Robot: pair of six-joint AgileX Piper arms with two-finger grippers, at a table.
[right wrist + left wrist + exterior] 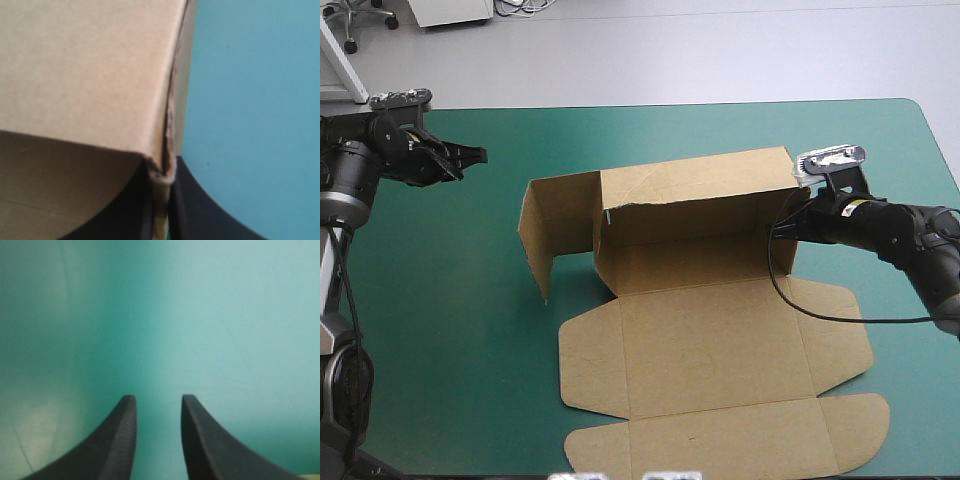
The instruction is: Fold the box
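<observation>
The brown box (710, 350) lay mid-way across the table (440, 300), rear walls raised, front panels flat. The right hand (162, 172) was clamped on the box's right-end wall, its fingertips obscured in the high view. The left hand (157, 400) stood parted and empty.

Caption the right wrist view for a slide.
Right gripper shut on a raised corner of the box, teal-green table beside it.

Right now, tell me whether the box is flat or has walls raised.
Partly raised: on the box, the back wall stands upright, the left end flap swung forward; the front panels lie flat on the table.
</observation>
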